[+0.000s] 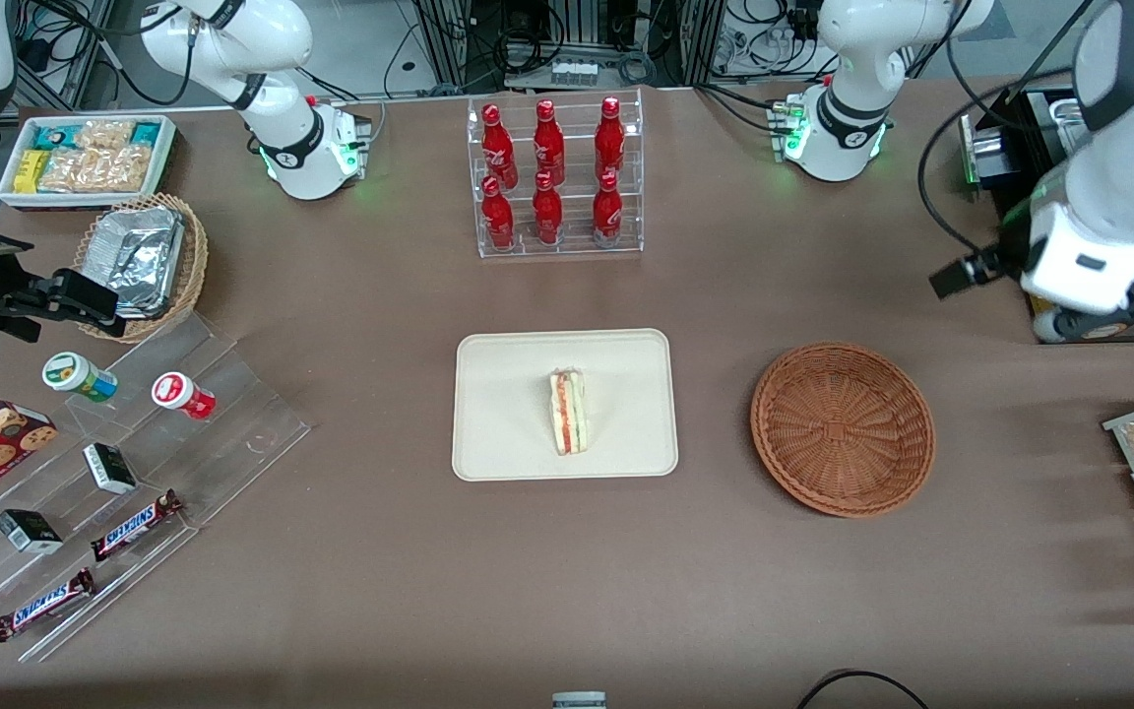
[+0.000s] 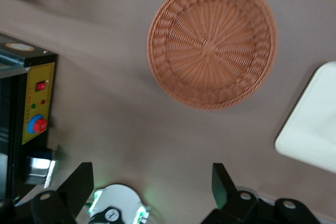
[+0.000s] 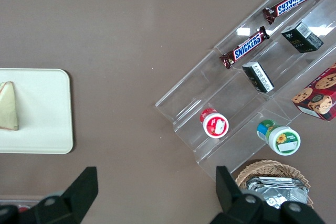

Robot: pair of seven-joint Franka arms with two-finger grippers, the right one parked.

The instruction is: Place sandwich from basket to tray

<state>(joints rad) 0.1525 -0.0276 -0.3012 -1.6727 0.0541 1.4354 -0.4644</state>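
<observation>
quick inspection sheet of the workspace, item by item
surface: brown table, no spills seen
sandwich: lying on the tray, near its middle
tray: flat on the table, nearer the front camera than the bottle rack
basket: empty, beside the tray toward the working arm's end
clutter: red bottles in a clear rack; snack bars, small cartons and cups on clear steps; foil containers in a tan basket
gripper: open, holding nothing, raised above the table beside the basket
cables: black cable at the table edge nearest the front camera
surroundings: control box with red button
</observation>
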